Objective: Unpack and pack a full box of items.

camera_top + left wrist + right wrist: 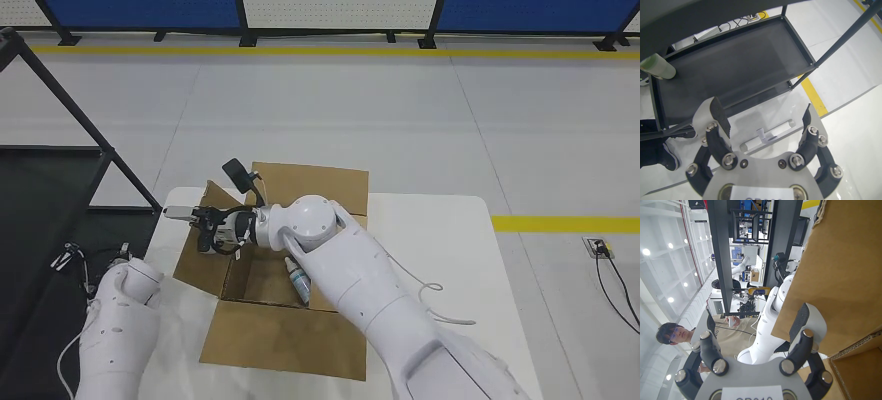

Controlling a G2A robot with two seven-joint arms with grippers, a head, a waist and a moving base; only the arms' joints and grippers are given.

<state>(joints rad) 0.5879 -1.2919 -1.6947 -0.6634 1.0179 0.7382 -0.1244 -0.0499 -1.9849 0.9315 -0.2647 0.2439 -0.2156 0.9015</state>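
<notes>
The cardboard box (310, 186) stands with its flaps up, a bottle (297, 281) lying inside. The right gripper (755, 313), jaws spread, is at the box's side flap (838, 275). The left gripper (762, 104) hangs well apart from the box, jaws spread and holding nothing.

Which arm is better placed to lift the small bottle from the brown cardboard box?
Probably right: its open end effector is at the box flap, near the bottle; the left end effector faces the black metal shelf.
</notes>
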